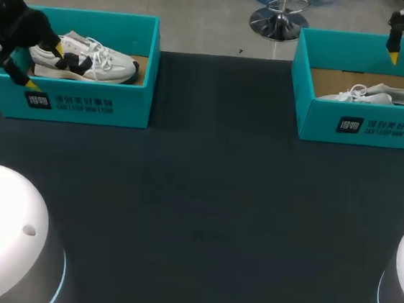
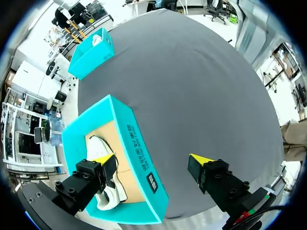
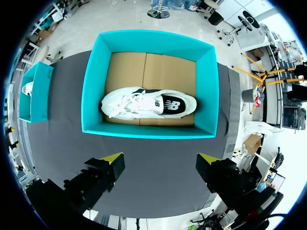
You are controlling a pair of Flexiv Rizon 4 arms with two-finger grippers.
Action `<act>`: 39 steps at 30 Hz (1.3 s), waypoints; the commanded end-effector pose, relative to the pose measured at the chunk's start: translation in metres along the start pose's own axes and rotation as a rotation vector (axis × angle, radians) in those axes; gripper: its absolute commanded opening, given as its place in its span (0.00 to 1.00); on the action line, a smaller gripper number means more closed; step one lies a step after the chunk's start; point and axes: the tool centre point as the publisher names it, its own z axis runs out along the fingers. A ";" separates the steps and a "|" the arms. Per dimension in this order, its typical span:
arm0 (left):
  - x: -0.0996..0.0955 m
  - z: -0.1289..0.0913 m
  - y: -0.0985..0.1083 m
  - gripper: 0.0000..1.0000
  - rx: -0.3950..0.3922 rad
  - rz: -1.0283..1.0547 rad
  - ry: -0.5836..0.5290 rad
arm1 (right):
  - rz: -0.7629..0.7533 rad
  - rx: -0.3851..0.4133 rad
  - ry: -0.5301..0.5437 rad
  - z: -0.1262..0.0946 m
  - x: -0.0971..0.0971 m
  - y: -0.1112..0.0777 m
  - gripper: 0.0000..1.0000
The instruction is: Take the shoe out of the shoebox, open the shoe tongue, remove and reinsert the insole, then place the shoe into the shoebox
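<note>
Apparently left hand [image 2: 152, 160] astride shoebox wall [image 2: 136, 143]

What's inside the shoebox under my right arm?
One white shoe with a black side panel stands upright on the brown cardboard floor of the shoebox. Nothing else shows inside; the floor under the shoe is covered.

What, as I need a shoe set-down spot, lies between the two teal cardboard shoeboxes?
Nothing: the head view shows only bare dark table between the left teal cardboard shoebox and the right teal shoebox.
</note>
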 end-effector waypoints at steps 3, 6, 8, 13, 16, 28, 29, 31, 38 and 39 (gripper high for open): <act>-0.034 -0.008 0.044 1.00 -0.011 0.118 0.145 | 0.000 -0.001 0.000 0.000 0.000 0.000 1.00; -0.042 -0.009 0.049 1.00 -0.066 0.137 0.138 | 0.000 -0.001 0.000 0.000 0.000 0.000 1.00; -0.042 -0.009 0.049 1.00 -0.066 0.137 0.138 | 0.000 -0.001 0.000 0.000 0.000 0.000 1.00; -0.042 -0.009 0.049 1.00 -0.066 0.137 0.138 | 0.000 -0.001 0.000 0.000 0.000 0.000 1.00; -0.042 -0.009 0.049 1.00 -0.066 0.137 0.138 | 0.000 -0.001 0.000 0.000 0.000 0.000 1.00; -0.051 0.000 0.057 1.00 -0.188 0.617 0.174 | 0.000 -0.001 0.000 0.000 0.000 0.000 1.00; -0.051 0.001 0.062 1.00 -0.203 0.699 0.164 | 0.000 -0.001 0.000 0.000 0.000 0.000 1.00; -0.050 0.001 0.073 1.00 -0.186 0.849 0.160 | 0.000 -0.001 0.000 0.000 0.000 0.000 1.00; -0.048 -0.003 0.112 1.00 -0.152 1.325 0.217 | 0.000 -0.001 0.000 0.000 0.000 0.000 1.00; -0.049 -0.005 0.118 1.00 -0.118 1.411 0.246 | 0.000 -0.001 0.000 0.000 0.000 0.000 1.00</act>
